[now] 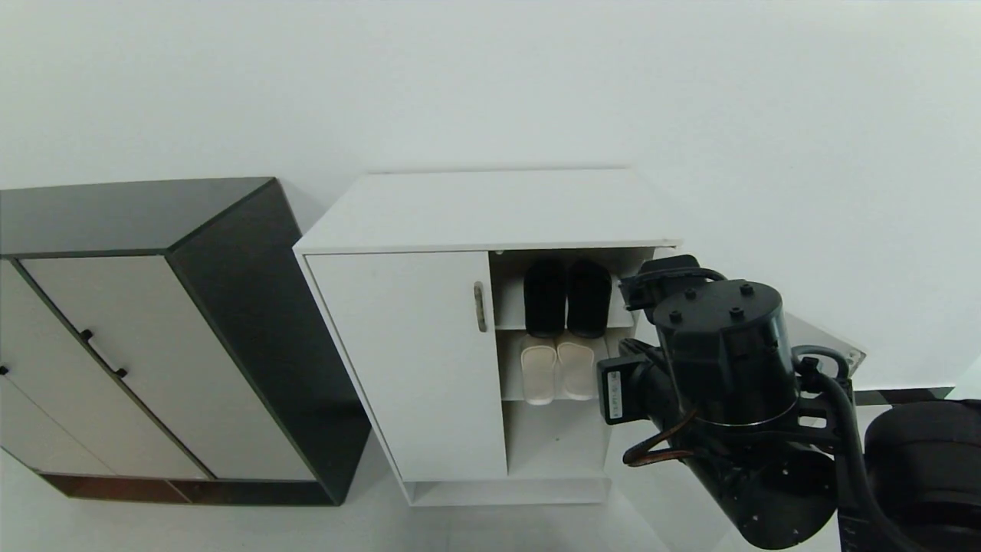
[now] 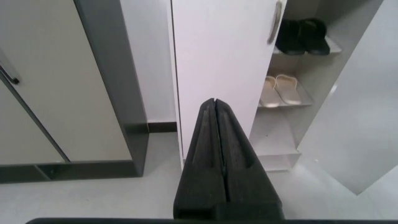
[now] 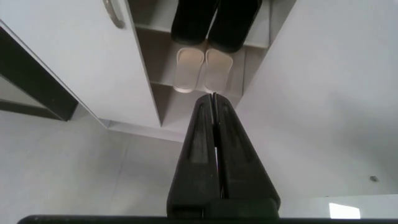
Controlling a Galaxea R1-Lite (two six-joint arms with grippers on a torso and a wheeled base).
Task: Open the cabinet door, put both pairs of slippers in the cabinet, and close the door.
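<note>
The white cabinet [image 1: 490,211] has its left door [image 1: 406,360] closed and its right door [image 3: 323,93] swung open. Inside, a black pair of slippers [image 1: 567,297] rests on the upper shelf. A white pair of slippers [image 1: 557,369] lies on the shelf below, and the bottom space holds nothing. My right gripper [image 3: 214,96] is shut and holds nothing. It hangs just in front of the open compartment, beside the open door. My left gripper [image 2: 214,102] is shut, holds nothing and stays back from the closed left door [image 2: 217,56].
A dark cabinet [image 1: 153,345] with pale doors stands to the left of the white one, with a narrow gap between them. A white wall rises behind both. There is bare floor [image 2: 93,193] in front of the cabinets.
</note>
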